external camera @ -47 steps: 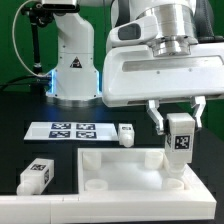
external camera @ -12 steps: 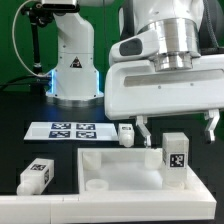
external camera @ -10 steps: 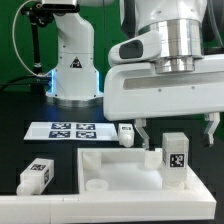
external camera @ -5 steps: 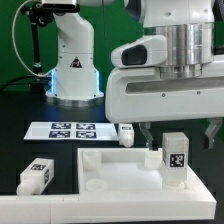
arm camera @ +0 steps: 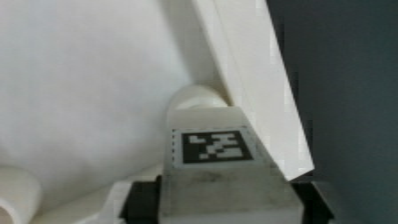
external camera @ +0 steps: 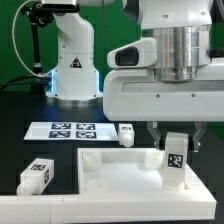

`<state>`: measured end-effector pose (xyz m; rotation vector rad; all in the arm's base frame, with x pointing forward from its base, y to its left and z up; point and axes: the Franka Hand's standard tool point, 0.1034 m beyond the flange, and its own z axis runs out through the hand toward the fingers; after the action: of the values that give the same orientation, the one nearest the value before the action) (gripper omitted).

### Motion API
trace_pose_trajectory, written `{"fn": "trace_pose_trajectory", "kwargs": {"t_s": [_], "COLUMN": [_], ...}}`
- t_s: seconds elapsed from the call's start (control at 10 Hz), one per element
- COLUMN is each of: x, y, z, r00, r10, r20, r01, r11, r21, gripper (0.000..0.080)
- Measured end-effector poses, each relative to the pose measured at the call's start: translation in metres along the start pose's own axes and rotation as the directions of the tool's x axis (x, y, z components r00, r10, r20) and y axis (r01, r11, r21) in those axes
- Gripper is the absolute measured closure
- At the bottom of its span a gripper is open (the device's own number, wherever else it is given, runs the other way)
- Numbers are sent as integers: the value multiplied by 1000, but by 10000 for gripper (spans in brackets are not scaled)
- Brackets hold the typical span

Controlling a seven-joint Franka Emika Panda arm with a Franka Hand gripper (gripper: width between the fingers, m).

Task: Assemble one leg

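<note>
Straddling the upright leg (external camera: 176, 158), socketed in the panel's (external camera: 118, 166) corner, my gripper (external camera: 174, 141) has it centred between the jaws, long axis vertical; clamped or not, I cannot tell.

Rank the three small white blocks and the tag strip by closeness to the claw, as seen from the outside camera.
From the gripper:
1. Upright leg, between its fingers.
2. Middle leg, at the marker board's end, toward the exterior view's left.
3. Marker board itself, farther left.
4. Lying leg, farthest left, nearer the camera.
</note>
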<state>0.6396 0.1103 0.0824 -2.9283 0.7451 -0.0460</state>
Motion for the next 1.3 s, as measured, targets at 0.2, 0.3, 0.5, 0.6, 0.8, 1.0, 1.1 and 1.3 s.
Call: {"fn": "trace_pose_trajectory", "kwargs": {"t_s": [0.2, 0.3, 0.5, 0.6, 0.8, 1.0, 1.1, 1.3], "x": [1, 0, -1, 1, 1, 1, 4, 3], "y": [2, 2, 1, 3, 3, 3, 6, 3], "z": [1, 1, 2, 2, 2, 2, 2, -1], "r00": [978, 929, 800, 770, 773, 779, 893, 997], "r10": [209, 370, 600, 638, 634, 627, 450, 72], "r20": [-7, 0, 20, 27, 25, 25, 11, -10], "r01": [-209, -370, -600, -638, -635, -627, -450, -72], "r11": [978, 929, 800, 770, 772, 779, 892, 997], "r21": [-1, 6, 13, 19, 19, 19, 30, -9], "gripper": [508, 508, 509, 509, 509, 287, 192, 157]}}
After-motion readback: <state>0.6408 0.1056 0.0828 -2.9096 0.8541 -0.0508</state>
